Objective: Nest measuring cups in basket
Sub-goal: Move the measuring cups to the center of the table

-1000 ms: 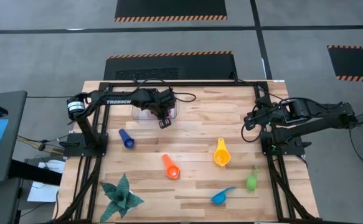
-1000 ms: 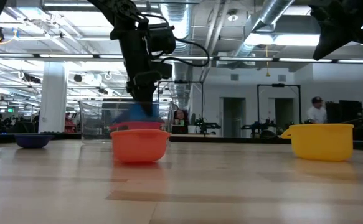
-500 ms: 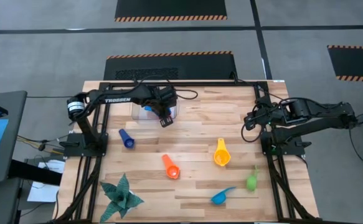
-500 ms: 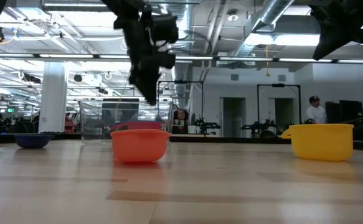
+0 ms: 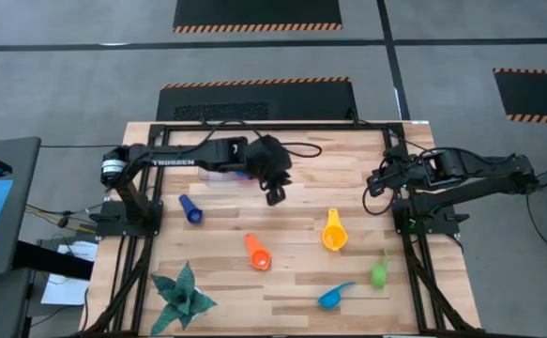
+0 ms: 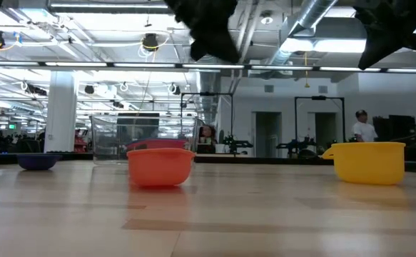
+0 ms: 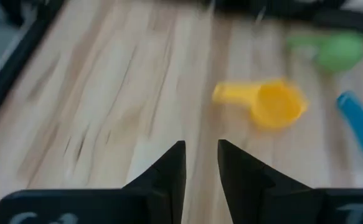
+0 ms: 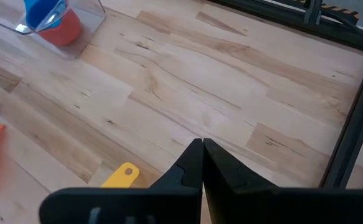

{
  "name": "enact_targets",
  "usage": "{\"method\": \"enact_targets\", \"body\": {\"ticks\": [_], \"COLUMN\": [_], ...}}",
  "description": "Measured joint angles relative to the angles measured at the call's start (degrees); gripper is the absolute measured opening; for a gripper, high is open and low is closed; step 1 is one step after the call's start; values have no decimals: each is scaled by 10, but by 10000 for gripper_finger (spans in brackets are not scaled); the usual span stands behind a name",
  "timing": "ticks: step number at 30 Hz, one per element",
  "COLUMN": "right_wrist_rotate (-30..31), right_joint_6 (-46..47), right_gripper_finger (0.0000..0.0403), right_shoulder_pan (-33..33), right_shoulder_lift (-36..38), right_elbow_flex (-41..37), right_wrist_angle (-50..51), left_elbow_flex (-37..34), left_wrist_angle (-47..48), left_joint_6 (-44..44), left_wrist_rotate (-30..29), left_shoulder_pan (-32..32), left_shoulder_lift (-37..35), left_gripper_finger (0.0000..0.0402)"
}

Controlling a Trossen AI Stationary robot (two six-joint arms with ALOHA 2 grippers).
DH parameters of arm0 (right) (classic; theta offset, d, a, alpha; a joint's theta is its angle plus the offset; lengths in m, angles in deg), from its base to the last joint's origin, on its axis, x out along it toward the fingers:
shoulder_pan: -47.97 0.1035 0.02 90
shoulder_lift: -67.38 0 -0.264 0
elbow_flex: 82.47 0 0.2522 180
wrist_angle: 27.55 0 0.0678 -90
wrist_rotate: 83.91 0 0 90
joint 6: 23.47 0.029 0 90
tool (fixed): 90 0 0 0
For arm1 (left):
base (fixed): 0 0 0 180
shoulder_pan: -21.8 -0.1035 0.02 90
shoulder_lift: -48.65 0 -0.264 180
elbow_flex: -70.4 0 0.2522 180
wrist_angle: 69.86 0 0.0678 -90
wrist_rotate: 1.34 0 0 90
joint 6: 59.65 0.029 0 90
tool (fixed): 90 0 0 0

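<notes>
The clear basket (image 8: 75, 28) stands at the table's far left and holds a red cup (image 8: 63, 30) with a blue cup (image 8: 41, 12) nested in it. In the high view the left arm covers most of the basket (image 5: 207, 174). On the table rest a dark blue cup (image 5: 190, 208), an orange cup (image 5: 257, 251), a yellow cup (image 5: 334, 232), a green cup (image 5: 380, 270) and a light blue cup (image 5: 334, 297). My left gripper (image 5: 275, 192) hangs open and empty above the table's middle, right of the basket and high in the low view (image 6: 211, 28). My right gripper (image 8: 202, 149) is shut, waiting by the right edge.
A teal spiky paper plant (image 5: 181, 296) stands at the near left corner. Black frame rails (image 5: 160, 127) run along the table's far, left and right edges. Bare wood lies between the basket and the yellow cup (image 7: 265, 102). A person (image 6: 364, 127) stands far off in the room.
My left gripper has risen out of the basket and swung toward the table's right, ending above the table's middle. The blue cup has stayed behind in the basket on the red one.
</notes>
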Motion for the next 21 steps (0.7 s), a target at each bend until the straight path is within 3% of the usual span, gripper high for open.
{"method": "enact_targets", "body": {"ticks": [5, 10, 15, 21], "right_wrist_rotate": [-2, -43, -111, -122], "right_joint_6": [0, -21, -83, -58], "right_gripper_finger": [26, 25, 23, 21], "right_shoulder_pan": [0, 7, 69, 193], "right_shoulder_lift": [-24, -62, -115, -186], "right_elbow_flex": [0, 0, 0, 0], "right_wrist_angle": [-1, -31, -59, -58], "left_elbow_flex": [0, 0, 0, 0], "left_wrist_angle": [-96, -73, 48, 219], "left_joint_6": [-6, 31, 62, 52], "left_wrist_rotate": [0, -24, -84, -168], "left_shoulder_pan": [26, 48, 66, 90], "left_shoulder_lift": [0, 0, -27, -73], "left_gripper_finger": [80, 80, 80, 80]}}
